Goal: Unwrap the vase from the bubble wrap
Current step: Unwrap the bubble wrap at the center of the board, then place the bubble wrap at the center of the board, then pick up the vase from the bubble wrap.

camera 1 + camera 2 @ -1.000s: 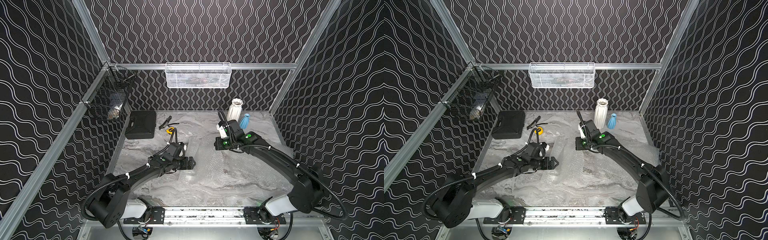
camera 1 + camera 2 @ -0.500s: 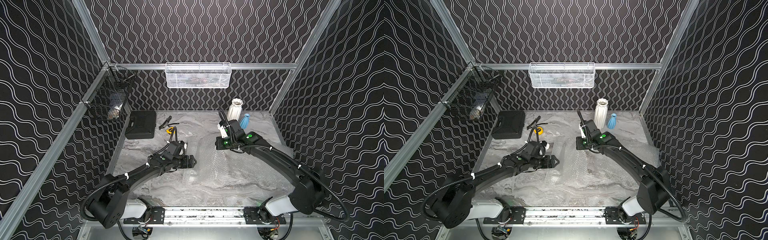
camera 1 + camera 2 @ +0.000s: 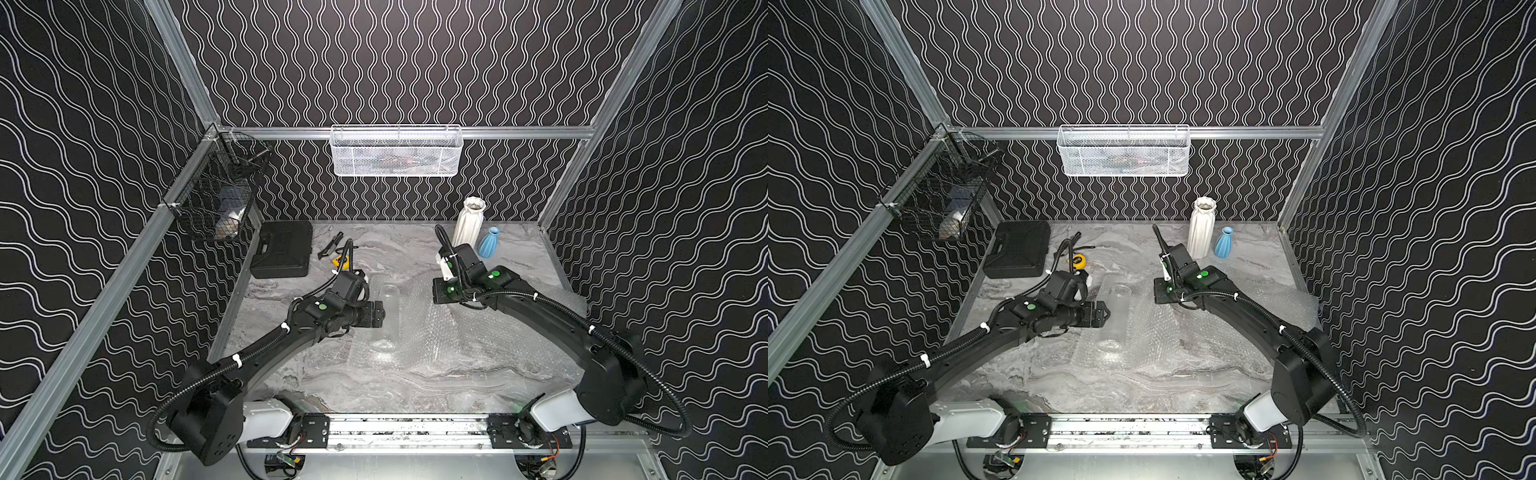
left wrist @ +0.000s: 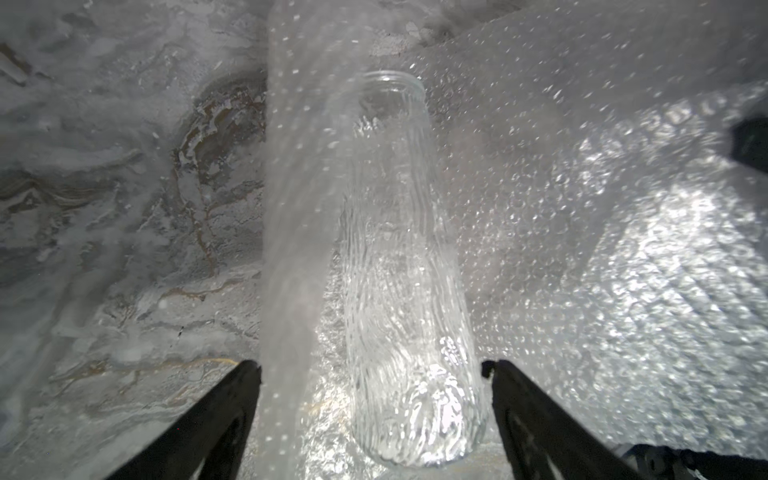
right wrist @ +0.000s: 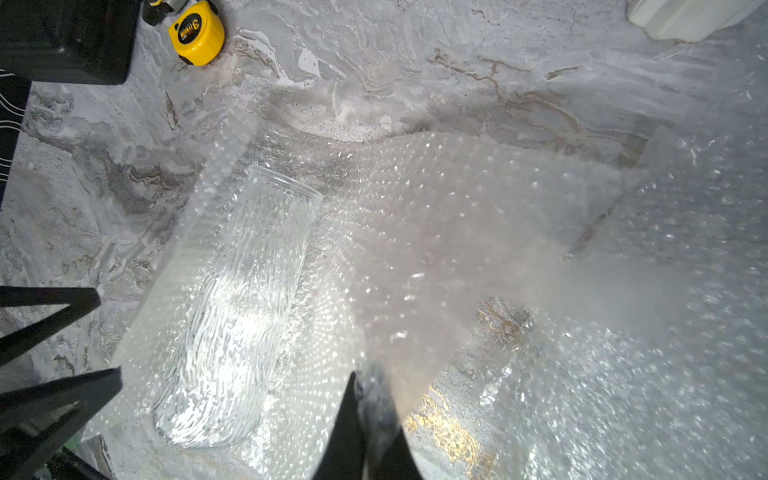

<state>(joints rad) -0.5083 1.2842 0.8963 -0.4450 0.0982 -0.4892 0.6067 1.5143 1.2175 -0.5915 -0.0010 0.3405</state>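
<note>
Nearest me the grey marbled tabletop point(image 3: 415, 390) is bare, and just beyond it the clear ribbed glass vase point(image 3: 385, 316) lies on its side on the whitish bubble wrap point(image 3: 432, 332), mouth toward the back wall. A second ago the sheet stood bunched over the glass; now it lies spread out to the right and the vase shows bare, so I judge the unwrapping almost done, with only a low flap still standing along its left side. The left tool point(image 3: 379, 318) is moving, open wide, its fingers above and left of the vase's middle without touching. The right tool point(image 5: 363, 382) is pinched tight on the sheet's lifted edge. Farther back sit a yellow tape measure point(image 5: 197, 35), a closed black plastic case point(image 3: 282, 249), and a tall white ribbed vase point(image 3: 469, 222) beside a small blue one point(image 3: 488, 243), both upright. On the walls, the black wire basket point(image 3: 216, 199) holds something pale, and the white mesh basket point(image 3: 397, 151) holds things I cannot make out.
</note>
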